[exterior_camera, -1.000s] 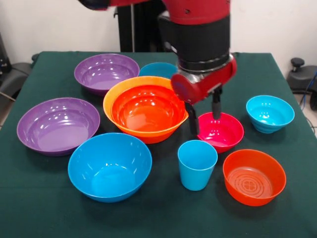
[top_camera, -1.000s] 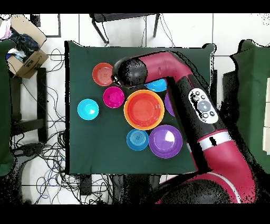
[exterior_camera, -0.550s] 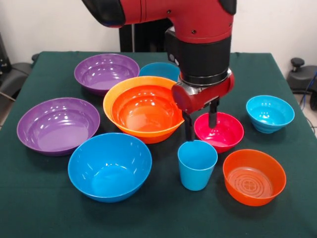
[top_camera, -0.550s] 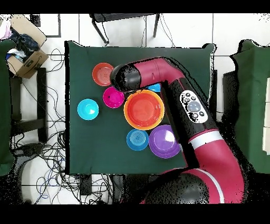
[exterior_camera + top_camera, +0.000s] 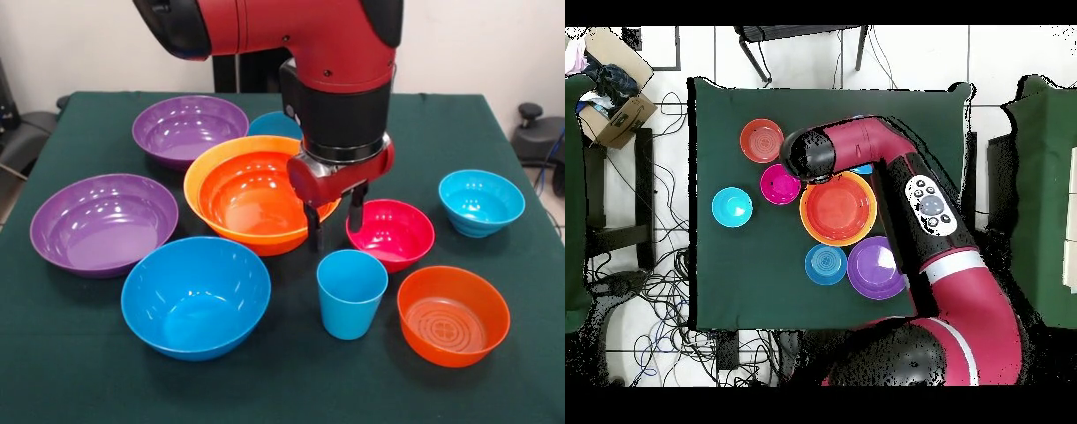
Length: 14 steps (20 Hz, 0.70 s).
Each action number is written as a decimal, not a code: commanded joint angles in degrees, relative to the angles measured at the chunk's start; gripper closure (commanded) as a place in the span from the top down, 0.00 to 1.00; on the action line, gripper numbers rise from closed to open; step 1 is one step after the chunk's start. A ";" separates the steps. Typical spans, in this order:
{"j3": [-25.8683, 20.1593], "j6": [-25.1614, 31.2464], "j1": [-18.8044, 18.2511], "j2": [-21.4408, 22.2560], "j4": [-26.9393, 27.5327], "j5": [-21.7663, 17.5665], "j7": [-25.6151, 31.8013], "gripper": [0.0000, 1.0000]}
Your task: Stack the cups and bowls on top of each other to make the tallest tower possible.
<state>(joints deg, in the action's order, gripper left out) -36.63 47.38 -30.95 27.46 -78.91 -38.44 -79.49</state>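
Just above the light blue cup point(image 5: 351, 292), jaws apart, empty, beside the magenta bowl point(image 5: 394, 234).

One bowl point(image 5: 261, 196) nests in another point(image 5: 205, 161), cup point(image 5: 351, 293) before them.

In the overhead view the arm point(image 5: 895, 175) covers the light blue cup and one purple bowl entirely, and only a sliver of the big blue point(image 5: 862, 169) bowl shows at its edge. In the front view the wrist hides the right part of the teal bowl point(image 5: 278, 124) at the back and the orange bowl's point(image 5: 231, 155) right rim. The arm's upper part is cut off by the top edge there.
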 commanded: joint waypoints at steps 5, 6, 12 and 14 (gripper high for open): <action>1.52 -2.64 3.83 -3.08 3.29 -3.42 2.99 1.00; 1.15 -2.38 3.95 -3.25 3.70 -3.62 4.18 1.00; -0.77 -0.99 4.42 -4.05 5.35 -4.29 10.44 1.00; -1.08 -1.07 4.58 -4.49 5.85 -4.69 11.78 1.00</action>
<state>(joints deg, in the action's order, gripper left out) -36.49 46.91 -28.01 24.91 -77.36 -38.88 -79.49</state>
